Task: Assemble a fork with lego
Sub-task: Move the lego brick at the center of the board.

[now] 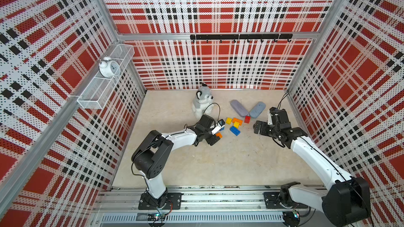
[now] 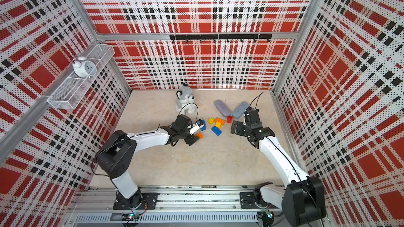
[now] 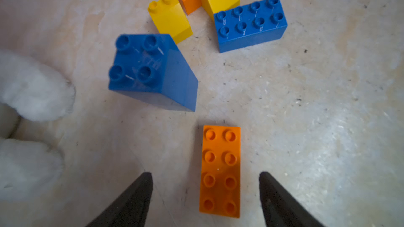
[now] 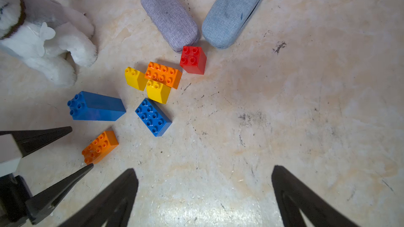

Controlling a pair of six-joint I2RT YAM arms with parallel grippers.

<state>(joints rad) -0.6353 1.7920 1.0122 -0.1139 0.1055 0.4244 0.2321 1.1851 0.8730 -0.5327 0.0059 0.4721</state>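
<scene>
Lego bricks [image 4: 162, 75] lie loose on the table [image 4: 306, 105], none joined yet. Jaws of the left gripper [image 3: 205, 174] stand spread astride the long orange brick [image 3: 220, 171], likely lined up to pinch it; the right gripper [image 4: 204, 168] hovers nearby, jaws wide, empty.

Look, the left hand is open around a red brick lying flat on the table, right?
Not quite. The left hand is open around an orange brick, not a red one. The left wrist view shows it lying flat on the table, studs up.
</scene>
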